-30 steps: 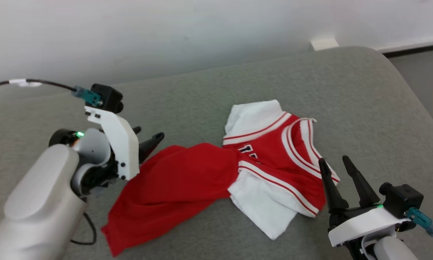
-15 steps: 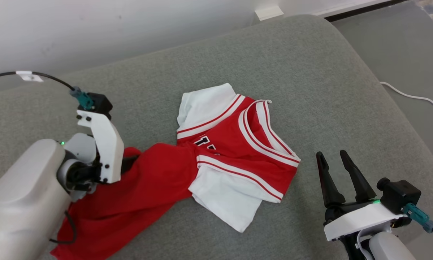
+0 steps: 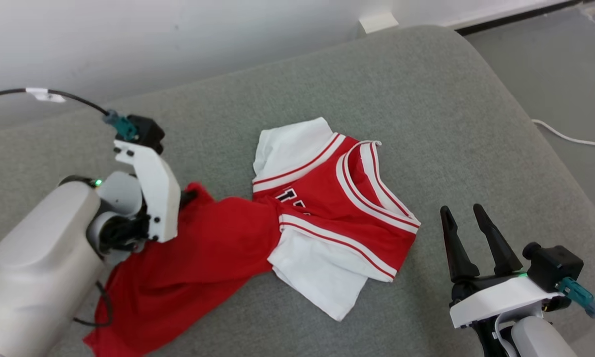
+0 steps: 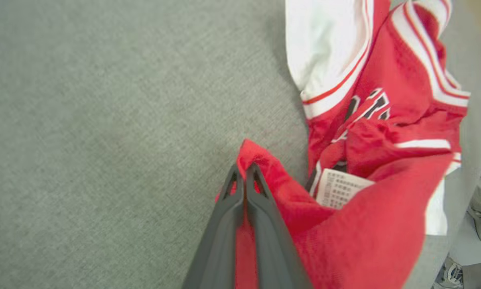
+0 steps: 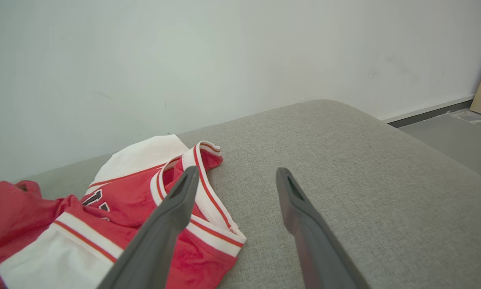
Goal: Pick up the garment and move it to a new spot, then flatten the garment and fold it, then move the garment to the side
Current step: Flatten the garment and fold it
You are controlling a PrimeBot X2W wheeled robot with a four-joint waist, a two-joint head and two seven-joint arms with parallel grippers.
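The garment [image 3: 327, 208], a red jersey with white sleeves and striped trim, lies crumpled on the grey cushion [image 3: 426, 99]. My left gripper [image 3: 187, 197] sits at its red left edge, fingertips mostly hidden behind the white wrist mount. In the left wrist view the left gripper [image 4: 244, 168] is shut on a raised fold of the red garment [image 4: 384, 120], beside a white label [image 4: 338, 188]. My right gripper [image 3: 463, 210] stands open just right of the jersey's collar, holding nothing. In the right wrist view the right gripper [image 5: 236, 172] spreads over bare cushion, the garment [image 5: 136, 192] to its left.
The cushion's rounded right edge [image 3: 540, 148] drops to a grey floor where a white cable [image 3: 575, 140] lies. A pale wall [image 3: 178, 39] runs behind the cushion. Bare cushion lies beyond the jersey and to its left [image 4: 104, 120].
My left gripper has gone from open to shut on the red edge of the garment, which now peaks up at the fingers. The head camera has shifted. The right gripper stays open.
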